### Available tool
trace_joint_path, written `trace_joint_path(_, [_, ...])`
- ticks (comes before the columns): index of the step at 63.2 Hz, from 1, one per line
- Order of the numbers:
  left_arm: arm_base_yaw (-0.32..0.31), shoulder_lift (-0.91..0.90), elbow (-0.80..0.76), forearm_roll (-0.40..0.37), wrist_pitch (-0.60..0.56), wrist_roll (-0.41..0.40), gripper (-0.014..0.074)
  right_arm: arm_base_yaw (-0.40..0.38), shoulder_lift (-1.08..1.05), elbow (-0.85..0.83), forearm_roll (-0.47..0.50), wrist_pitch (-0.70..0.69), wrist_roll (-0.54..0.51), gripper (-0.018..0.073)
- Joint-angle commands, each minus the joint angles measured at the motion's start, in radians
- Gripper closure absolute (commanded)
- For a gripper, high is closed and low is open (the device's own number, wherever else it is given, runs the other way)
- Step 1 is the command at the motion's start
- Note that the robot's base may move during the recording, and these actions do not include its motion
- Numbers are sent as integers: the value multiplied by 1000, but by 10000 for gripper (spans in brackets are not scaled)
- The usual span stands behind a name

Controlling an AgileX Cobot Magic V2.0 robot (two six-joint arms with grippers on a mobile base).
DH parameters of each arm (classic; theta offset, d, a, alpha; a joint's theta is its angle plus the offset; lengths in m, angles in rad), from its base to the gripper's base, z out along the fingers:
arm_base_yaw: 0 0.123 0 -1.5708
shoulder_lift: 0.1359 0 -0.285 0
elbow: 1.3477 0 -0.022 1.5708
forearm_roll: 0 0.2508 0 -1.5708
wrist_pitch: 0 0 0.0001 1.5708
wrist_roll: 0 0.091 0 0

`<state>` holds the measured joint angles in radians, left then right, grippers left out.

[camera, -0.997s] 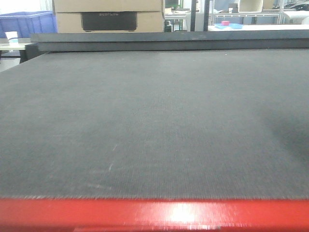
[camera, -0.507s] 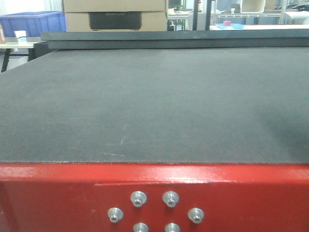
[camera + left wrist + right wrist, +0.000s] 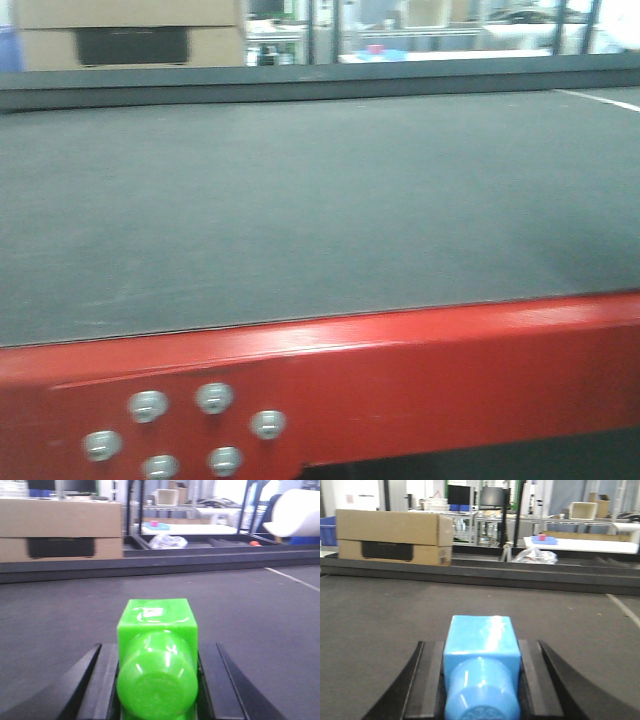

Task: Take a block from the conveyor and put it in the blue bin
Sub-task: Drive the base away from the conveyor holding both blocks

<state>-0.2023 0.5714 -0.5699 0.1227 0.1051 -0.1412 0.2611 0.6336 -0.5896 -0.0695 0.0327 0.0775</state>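
A green block (image 3: 156, 625) is clamped between the black fingers of the left hand (image 3: 158, 649), and a blue block (image 3: 481, 630) is clamped likewise in the right hand (image 3: 482, 647). Both are held low over the dark conveyor (image 3: 300, 200), and it cannot be told whether they touch it. A blue container (image 3: 327, 530), possibly the bin, is glimpsed at the far left, well apart beyond the belt. A block could be dropped short if it is released before that gap is crossed, or shaken loose, since the front view is blurred. No writing can be read; a small label on the cardboard box (image 3: 390, 537) is too small to make out.
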Motion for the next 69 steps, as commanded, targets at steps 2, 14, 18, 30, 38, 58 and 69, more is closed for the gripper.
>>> trace_joint_path(2, [-5,-4,0,4,-23,2,707,1,-6,0,-7,-26,-1,721])
trace_joint_path(14, [-5,-4,0,4,-23,2,707,1,-6,0,-7,-26,-1,721])
trace_joint_path(18, [-5,-4,0,4,-23,2,707,1,-6,0,-7,-26,-1,721])
trace_joint_path(30, [-5,-4,0,4,-23,2,707,1,-6,0,-7,-26,-1,721])
trace_joint_path(38, [-5,-4,0,4,-23,2,707,1,-6,0,-7,-26,-1,721])
trace_joint_path(58, [-5,-4,0,4,-23,2,707,1,-6,0,-7,-26,-1,721])
trace_joint_path(69, [-5,-4,0,4,-23,2,707,1,-6,0,-7,-26,-1,721])
